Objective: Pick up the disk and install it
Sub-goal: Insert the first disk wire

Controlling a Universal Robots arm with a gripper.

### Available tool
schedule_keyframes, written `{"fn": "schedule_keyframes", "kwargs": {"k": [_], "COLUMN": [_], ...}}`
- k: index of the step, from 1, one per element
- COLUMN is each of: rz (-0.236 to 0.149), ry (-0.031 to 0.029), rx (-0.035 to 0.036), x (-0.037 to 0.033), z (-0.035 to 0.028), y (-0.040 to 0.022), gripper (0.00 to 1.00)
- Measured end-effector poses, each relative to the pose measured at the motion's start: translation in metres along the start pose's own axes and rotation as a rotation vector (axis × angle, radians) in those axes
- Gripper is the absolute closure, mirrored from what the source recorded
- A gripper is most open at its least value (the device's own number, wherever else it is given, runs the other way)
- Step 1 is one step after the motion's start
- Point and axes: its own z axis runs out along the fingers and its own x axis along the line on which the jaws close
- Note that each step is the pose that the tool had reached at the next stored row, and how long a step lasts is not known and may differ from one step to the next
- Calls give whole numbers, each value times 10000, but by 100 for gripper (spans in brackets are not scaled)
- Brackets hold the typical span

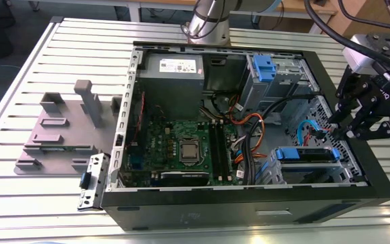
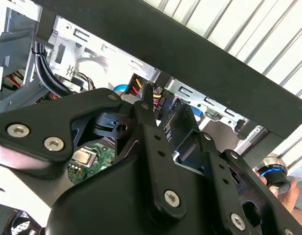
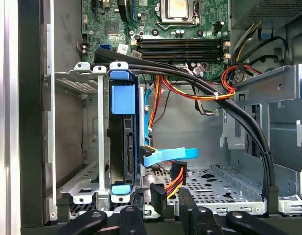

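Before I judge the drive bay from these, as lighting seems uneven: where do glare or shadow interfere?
Exterior view: glare streaks the ribbed silver metal table by the black computer case. First wrist view: the blue-railed dark disk is evenly lit; the case wall beside it is shadowed. Second wrist view: the table glares white.

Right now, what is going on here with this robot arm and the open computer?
One robot arm works over an open computer case lying on a slatted metal table. Its gripper hovers over the case's edge at the exterior view's right, close to the drive cage. The disk, with its blue rails, sits in that cage; the gripper is not carrying it. A blue cable lies beside the disk.
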Motion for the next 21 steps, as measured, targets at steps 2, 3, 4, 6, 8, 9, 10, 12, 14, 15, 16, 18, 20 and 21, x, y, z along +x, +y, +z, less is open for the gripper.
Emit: {"fn": "schedule_keyframes", "kwargs": {"k": [2, 3, 4, 6, 8, 9, 10, 12, 14, 15, 16, 18, 20, 21], "rz": [0, 0, 0, 1, 0, 0, 1, 1, 0, 0, 1, 0, -2, 0], "ry": [-1, -1, -1, -2, -2, -2, -2, -2, -2, -2, -1, -1, -3, 0], "rx": [0, 0, 0, 0, 0, 0, 0, 0, 0, 0, 0, 0, 0, 0], "x": [0, 0, 0, 0, 0, 0, 0, 0, 0, 0, 0, 0, 4, 9], "z": [1, 1, 1, 1, 1, 1, 1, 1, 1, 1, 1, 1, 1, 1], "y": [0, 0, -1, -1, -1, -1, -1, -2, -2, -2, -2, -3, 19, 42], "gripper": [59, 59, 60, 66, 73, 78, 83, 83, 83, 83, 83, 83, 83, 83]}}
